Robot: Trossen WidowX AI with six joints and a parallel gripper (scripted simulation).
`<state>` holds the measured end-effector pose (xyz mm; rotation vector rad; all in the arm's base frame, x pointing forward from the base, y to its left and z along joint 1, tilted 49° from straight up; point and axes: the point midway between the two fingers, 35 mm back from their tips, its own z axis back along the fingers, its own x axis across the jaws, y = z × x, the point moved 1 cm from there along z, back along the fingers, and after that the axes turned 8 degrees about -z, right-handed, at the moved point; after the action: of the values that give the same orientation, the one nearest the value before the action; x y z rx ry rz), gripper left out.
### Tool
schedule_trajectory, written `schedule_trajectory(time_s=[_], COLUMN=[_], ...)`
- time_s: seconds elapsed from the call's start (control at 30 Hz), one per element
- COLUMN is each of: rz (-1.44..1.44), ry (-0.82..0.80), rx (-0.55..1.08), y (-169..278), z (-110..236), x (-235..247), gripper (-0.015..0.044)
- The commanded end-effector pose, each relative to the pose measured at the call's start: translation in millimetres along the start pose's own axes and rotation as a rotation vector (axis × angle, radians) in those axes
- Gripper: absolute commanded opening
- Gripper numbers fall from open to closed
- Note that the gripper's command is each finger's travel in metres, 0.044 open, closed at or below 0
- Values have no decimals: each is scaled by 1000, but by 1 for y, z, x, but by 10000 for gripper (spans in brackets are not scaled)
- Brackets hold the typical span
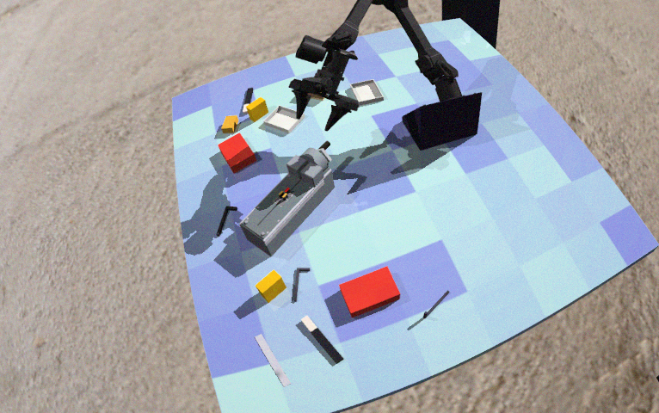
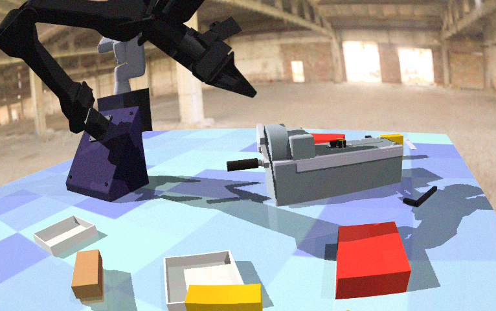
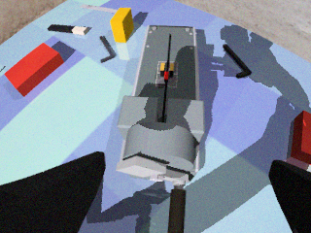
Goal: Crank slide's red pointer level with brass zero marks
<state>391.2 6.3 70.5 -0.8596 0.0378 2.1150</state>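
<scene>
- Top view: the gripper (image 1: 317,114) hangs above the desk (image 1: 501,214) with its fingers spread wide and nothing between them, at about 12 o'clock from the grey crank machine (image 1: 288,200). The machine lies diagonally near the desk's middle-left. Its dark handle (image 1: 325,144) sticks out of the end nearest the gripper, apart from the fingers. On the machine's top, the red pointer (image 1: 284,194) sits by the brass marks; whether it is exactly level with them is too small to tell. A red block (image 1: 237,151) lies at 10 o'clock from the machine, a flat red box (image 1: 369,290) at 5 o'clock, a yellow cube (image 1: 270,285) at 6 o'clock.
- Exterior view: the gripper (image 2: 239,85) is raised well above the handle (image 2: 242,164), at roughly 11 o'clock from the machine (image 2: 335,173). The handle points out sideways toward the arm's dark base (image 2: 89,181), untouched.
- Wrist view: the two fingertips frame the picture at 7 and 4 o'clock, far apart. The handle (image 3: 177,213) lies between them, lower down on the desk, and the machine (image 3: 162,136) stretches away toward 12 o'clock. The red pointer (image 3: 166,76) appears flanked by the brass marks (image 3: 162,66).
</scene>
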Motion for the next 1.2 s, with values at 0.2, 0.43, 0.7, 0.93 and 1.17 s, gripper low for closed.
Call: schedule_trajectory(time_s=[0.2, 0.43, 0.7, 0.93, 1.17], rz=[-74, -161, -258, -338, -344], ry=[67, 156, 271, 375, 384], rx=[53, 93, 115, 112, 112], y=[-26, -48, -72, -89, -71], z=[-4, -25, -49, -68, -91], x=[4, 12, 28, 47, 46], gripper=[440, 440, 440, 440, 440])
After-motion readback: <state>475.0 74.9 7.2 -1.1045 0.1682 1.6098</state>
